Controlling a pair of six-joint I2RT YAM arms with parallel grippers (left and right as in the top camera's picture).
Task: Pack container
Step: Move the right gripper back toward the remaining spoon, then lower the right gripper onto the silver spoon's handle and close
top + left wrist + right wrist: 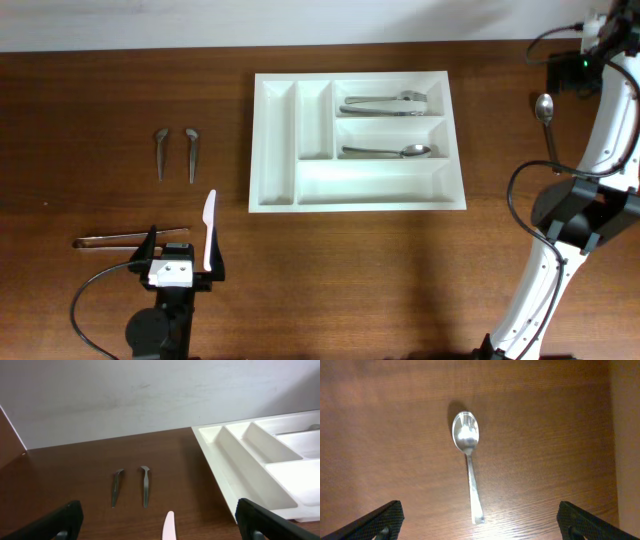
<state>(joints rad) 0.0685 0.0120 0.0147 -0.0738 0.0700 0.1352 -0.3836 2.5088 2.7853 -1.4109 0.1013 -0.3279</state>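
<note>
Left jaws stand wide apart and empty above a white plastic knife (pixel 209 230) near the front of the worktop (pixel 80 90), with two small metal pieces (pixel 192 152) lying beyond. Right jaws, likewise apart and empty, hover over a lone spoon (pixel 466 435) to the right of the white tray (pixel 258 140). The tray sits toward the worktop's far side, with cutlery (pixel 385 102) in two long compartments.

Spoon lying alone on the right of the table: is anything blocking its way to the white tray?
Nothing visible does. Only bare wooden table lies between the spoon and the right wall of the white tray. The right gripper hangs open over the spoon, with nothing between them either.
</note>
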